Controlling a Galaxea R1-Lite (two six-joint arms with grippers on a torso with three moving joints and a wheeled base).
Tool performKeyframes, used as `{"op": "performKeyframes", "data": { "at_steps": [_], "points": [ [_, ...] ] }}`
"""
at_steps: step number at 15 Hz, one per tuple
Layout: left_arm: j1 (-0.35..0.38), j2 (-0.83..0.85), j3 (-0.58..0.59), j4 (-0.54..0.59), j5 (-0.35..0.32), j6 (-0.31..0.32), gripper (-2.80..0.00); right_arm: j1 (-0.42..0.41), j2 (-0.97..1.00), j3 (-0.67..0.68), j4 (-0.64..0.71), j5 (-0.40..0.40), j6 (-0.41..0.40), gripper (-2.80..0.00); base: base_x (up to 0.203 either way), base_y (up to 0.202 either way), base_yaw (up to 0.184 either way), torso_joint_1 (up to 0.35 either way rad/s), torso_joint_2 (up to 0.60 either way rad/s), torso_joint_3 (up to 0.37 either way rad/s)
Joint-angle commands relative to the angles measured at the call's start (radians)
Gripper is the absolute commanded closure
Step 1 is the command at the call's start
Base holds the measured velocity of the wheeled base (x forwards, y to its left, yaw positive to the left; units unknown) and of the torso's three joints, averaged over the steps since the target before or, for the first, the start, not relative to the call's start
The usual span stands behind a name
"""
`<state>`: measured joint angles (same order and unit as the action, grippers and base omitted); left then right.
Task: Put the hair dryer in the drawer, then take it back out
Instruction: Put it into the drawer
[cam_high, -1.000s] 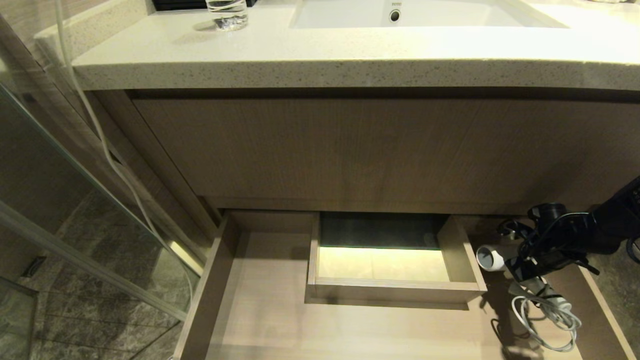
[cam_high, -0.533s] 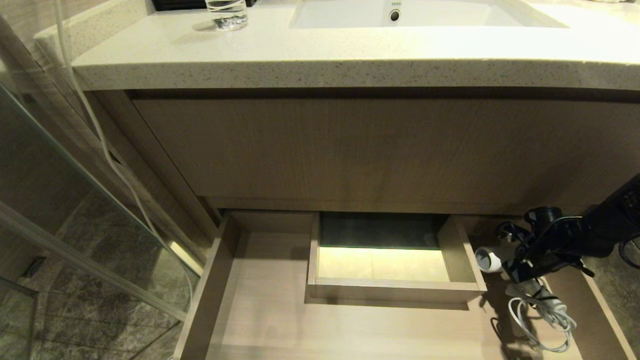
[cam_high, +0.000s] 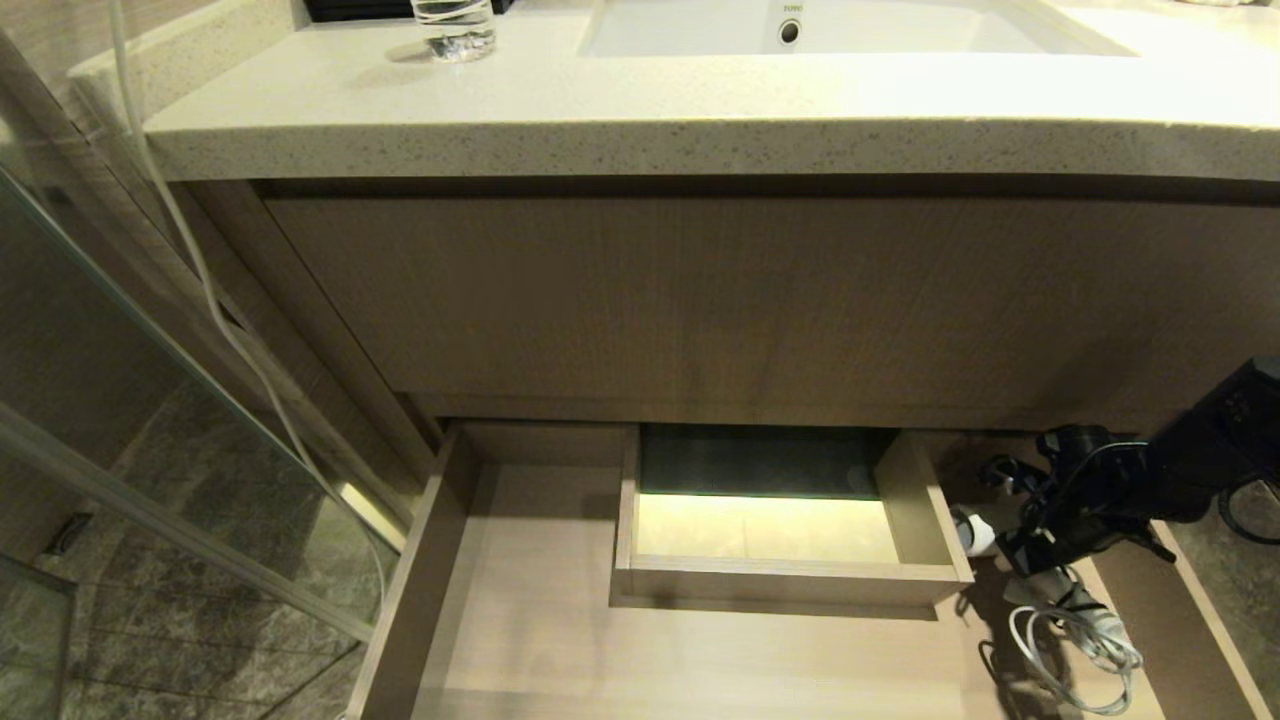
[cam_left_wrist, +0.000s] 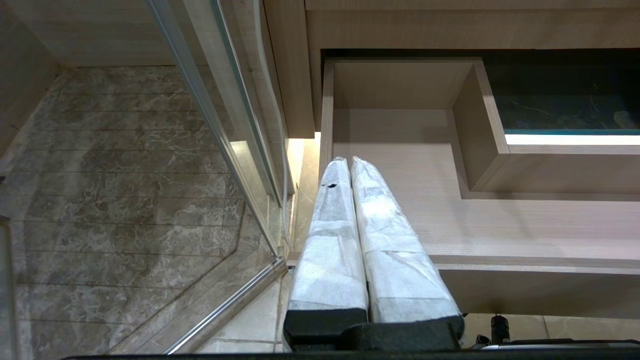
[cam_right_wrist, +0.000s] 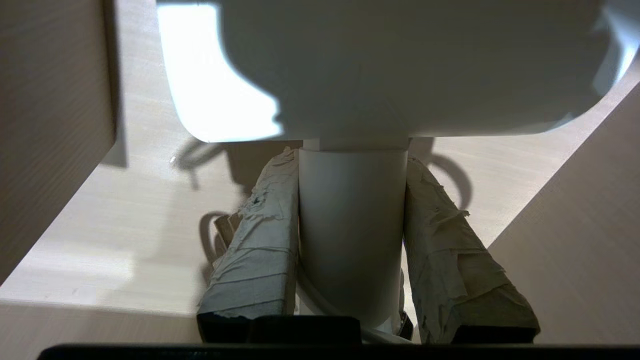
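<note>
The hair dryer is small and white, and its handle is clamped between the taped fingers of my right gripper. It hangs low in the right end of the open wood-grain drawer, right of the boxed cutout. Its coiled white cord dangles onto the drawer floor. The wrist view shows the barrel above the right gripper, with the drawer floor behind. My left gripper is shut and empty, parked by the drawer's front left corner.
Above the drawer are a taller wood-grain front panel and a speckled counter with a glass and a sink basin. A glass shower door and a hanging white cable stand at the left over a marble floor.
My right gripper has sunk with the hair dryer, lower and slightly left in the head view, deeper into the drawer's right end. The cord has dropped with it. The left arm is still.
</note>
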<state>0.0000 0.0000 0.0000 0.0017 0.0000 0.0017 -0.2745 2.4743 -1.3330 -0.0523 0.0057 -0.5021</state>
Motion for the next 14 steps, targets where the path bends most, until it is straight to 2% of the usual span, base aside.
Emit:
{"op": "performKeyframes", "data": {
  "at_steps": [1, 7, 8, 14],
  "points": [
    [0.0, 0.0, 0.0, 0.0, 0.0, 0.0, 0.0, 0.007, 0.025, -0.002, -0.008, 0.0, -0.004, 0.0, 0.0, 0.0, 0.0, 0.0, 0.0, 0.0],
    [0.0, 0.0, 0.0, 0.0, 0.0, 0.0, 0.0, 0.012, 0.037, -0.022, -0.015, -0.035, -0.004, 0.0, 0.0, 0.0, 0.0, 0.0, 0.0, 0.0],
    [0.0, 0.0, 0.0, 0.0, 0.0, 0.0, 0.0, 0.015, 0.038, -0.023, -0.02, -0.036, -0.003, -2.8, 0.0, 0.0, 0.0, 0.0, 0.0, 0.0],
    [0.0, 0.0, 0.0, 0.0, 0.0, 0.0, 0.0, 0.017, -0.023, -0.008, -0.027, -0.036, -0.002, -2.8, 0.0, 0.0, 0.0, 0.0, 0.0, 0.0]
  ]
}}
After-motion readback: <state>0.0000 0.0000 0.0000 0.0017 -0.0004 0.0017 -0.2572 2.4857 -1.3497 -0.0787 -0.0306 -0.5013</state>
